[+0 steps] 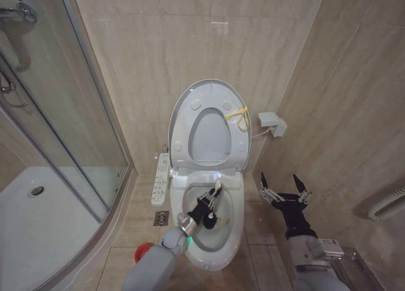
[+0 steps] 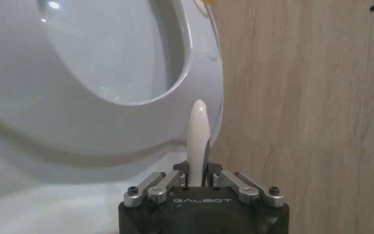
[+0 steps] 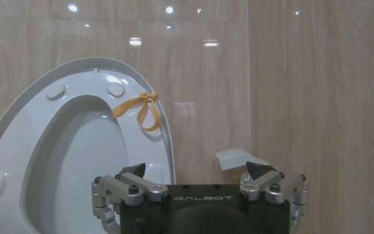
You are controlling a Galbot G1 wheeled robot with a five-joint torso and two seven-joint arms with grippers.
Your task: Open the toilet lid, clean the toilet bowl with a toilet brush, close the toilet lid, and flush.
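The toilet lid (image 1: 209,90) stands raised against the back wall, a yellow tie (image 1: 237,114) at its right edge, with the ring seat (image 1: 183,133) folded up against it. Below, the toilet bowl (image 1: 232,231) is uncovered. My left gripper (image 1: 210,201) hangs over the bowl, shut on the white handle of the toilet brush (image 1: 216,188). The left wrist view shows the handle (image 2: 198,136) sticking out past the gripper (image 2: 198,171); the bristle head is hidden. My right gripper (image 1: 283,186) stands open beside the toilet's right side, holding nothing. In the right wrist view that gripper (image 3: 196,169) faces the lid (image 3: 76,73).
The white button panel (image 1: 161,179) runs along the bowl's left side, with a floor drain (image 1: 161,218) and the red cup holder (image 1: 143,252) nearby. A glass shower enclosure (image 1: 63,114) and its tray (image 1: 38,215) take up the left. A white wall box (image 1: 271,122) sits right of the lid.
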